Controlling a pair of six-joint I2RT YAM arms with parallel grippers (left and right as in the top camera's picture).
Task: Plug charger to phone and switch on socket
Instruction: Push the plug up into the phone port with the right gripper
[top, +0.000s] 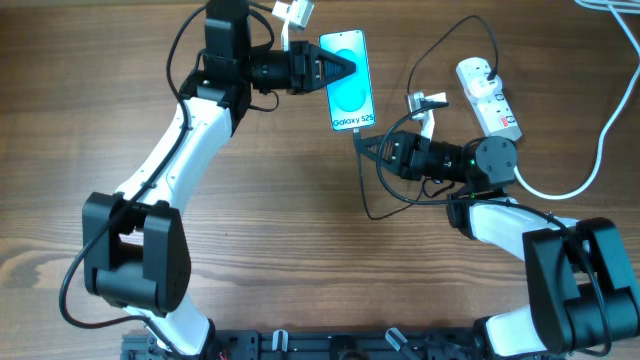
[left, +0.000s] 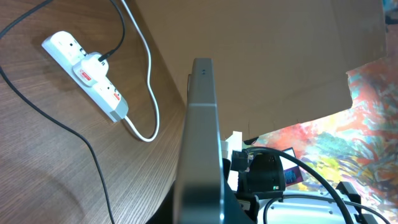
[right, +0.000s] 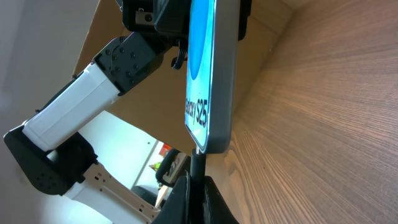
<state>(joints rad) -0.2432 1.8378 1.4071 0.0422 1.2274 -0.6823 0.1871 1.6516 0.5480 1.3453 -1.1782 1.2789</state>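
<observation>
The phone (top: 349, 82) with its teal-blue screen is held up over the back middle of the table; my left gripper (top: 338, 68) is shut on its far end. In the left wrist view the phone (left: 202, 143) shows edge-on between my fingers. My right gripper (top: 368, 147) is shut on the charger's black connector tip (right: 197, 163), which meets the phone's bottom edge (right: 214, 140). The black cable (top: 385, 205) loops back to the white plug adapter (top: 482, 85) seated in the socket, a white power strip (top: 490, 100). The strip also shows in the left wrist view (left: 87, 71).
The strip's thick white cord (top: 600, 150) curves along the right side of the table. The black cable arcs over the table behind my right arm (top: 450, 40). A brown wall and colourful clutter lie beyond the table edge (left: 373, 124).
</observation>
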